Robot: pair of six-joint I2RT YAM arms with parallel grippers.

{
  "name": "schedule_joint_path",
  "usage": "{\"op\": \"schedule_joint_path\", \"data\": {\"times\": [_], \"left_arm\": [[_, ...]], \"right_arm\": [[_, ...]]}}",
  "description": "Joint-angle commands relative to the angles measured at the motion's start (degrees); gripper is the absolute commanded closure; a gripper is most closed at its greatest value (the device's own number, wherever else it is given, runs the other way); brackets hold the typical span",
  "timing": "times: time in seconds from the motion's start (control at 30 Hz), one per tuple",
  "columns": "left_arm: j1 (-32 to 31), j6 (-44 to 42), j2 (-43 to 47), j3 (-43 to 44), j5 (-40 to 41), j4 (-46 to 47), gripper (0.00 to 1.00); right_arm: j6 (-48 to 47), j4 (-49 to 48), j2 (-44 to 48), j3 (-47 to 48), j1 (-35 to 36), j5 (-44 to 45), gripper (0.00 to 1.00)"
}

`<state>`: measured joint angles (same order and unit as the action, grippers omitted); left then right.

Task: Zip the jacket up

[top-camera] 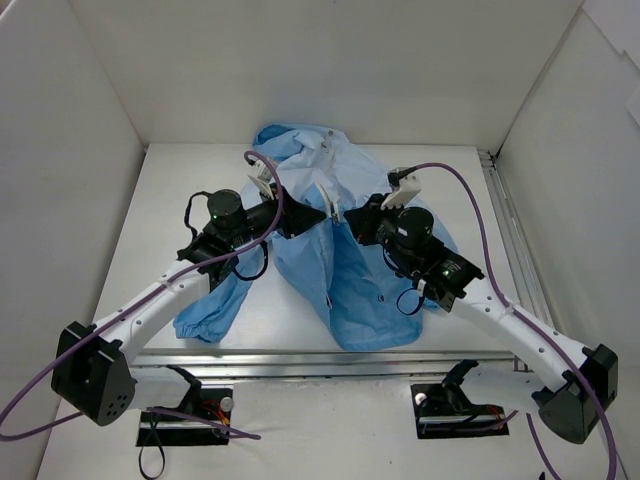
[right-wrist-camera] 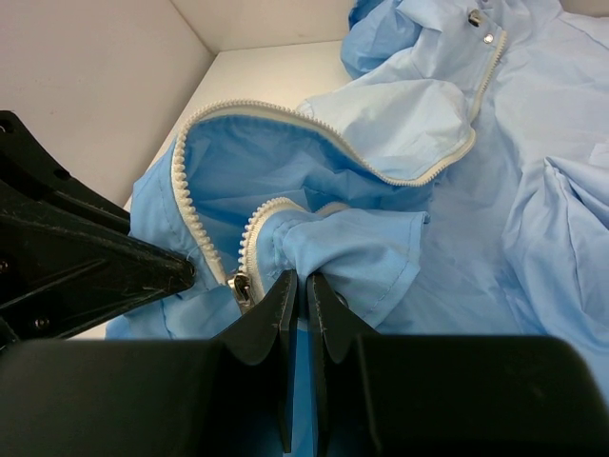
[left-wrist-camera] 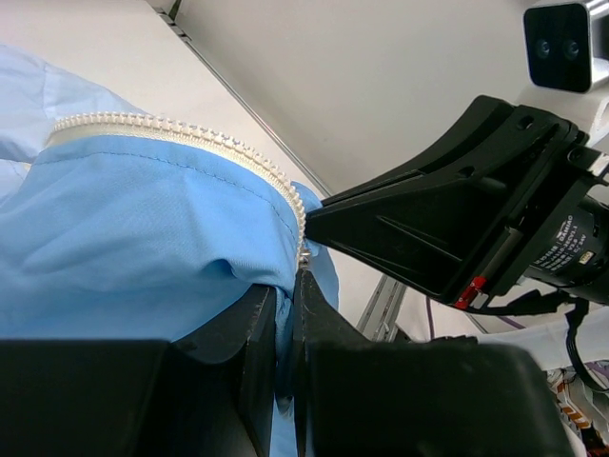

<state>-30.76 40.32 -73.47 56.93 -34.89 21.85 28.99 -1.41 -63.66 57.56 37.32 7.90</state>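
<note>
Two robot arms meet over the jacket (top-camera: 335, 270), a light-blue heap on the white desk (top-camera: 200, 180). Its white zipper (right-wrist-camera: 203, 224) is undone, and the two tooth rows splay apart beyond the slider (right-wrist-camera: 241, 286). The left gripper (top-camera: 312, 217) is pinched tight on the hem just beside the slider. The right gripper (top-camera: 347, 222) is closed narrow on a fold of cloth touching the slider's other side (neither appears to hold the pull tab itself).

The step in hand looks like bracing the zipper's foot before the pull. Done well, one gripper would keep the hem below the slider taut. The other would take the slider itself and draw it straight along the teeth. The rows should be kept side by side, with loose cloth clear of the slider's mouth.

Only the right wrist view clearly shows the slider, both curving tooth rows and the snap studs (right-wrist-camera: 473, 17) far beyond it. The left wrist view offers a single tooth row running into its own fingers. The overhead view shows the slider small between the grippers. It alone shows the whole garment, with one sleeve (top-camera: 215, 310) trailing well away from the slider.
</note>
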Motion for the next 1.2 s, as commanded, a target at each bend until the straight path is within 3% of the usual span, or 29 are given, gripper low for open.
{"op": "schedule_joint_path", "data": {"times": [0.0,1.17], "left_arm": [[-0.35,0.55,0.61,3.54,0.35,5.75,1.00],[-0.88,1.34,-0.09,4.42,1.76,6.02,1.00]], "right_arm": [[0.71,-6.68,1.52,3.09,-0.49,1.06,1.00],[0.98,-6.68,-0.06,3.96,-0.85,0.71,1.00]]}}
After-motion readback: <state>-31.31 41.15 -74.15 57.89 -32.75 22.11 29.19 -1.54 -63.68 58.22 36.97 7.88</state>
